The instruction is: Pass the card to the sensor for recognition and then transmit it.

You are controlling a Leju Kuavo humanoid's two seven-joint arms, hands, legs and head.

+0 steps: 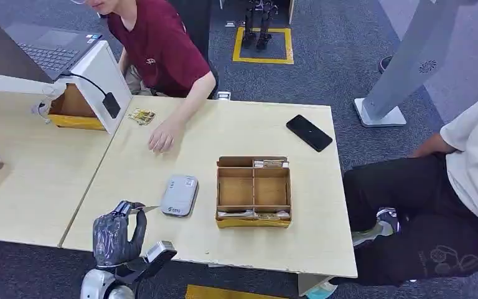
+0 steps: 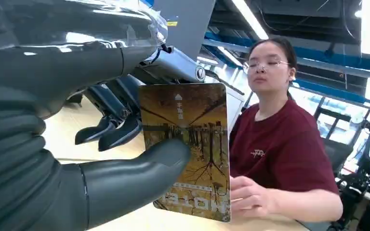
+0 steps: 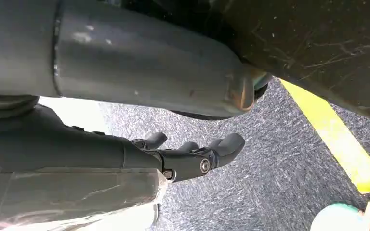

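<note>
Left hand at the near table edge, thumb clamping the card against its fingers. Card reader sits just right of it and a bit farther in. Suggest sliding right and laying the card flat over the reader without clipping the wooden tray beyond. Right hand hangs over carpet, loose, holding nothing.
</note>
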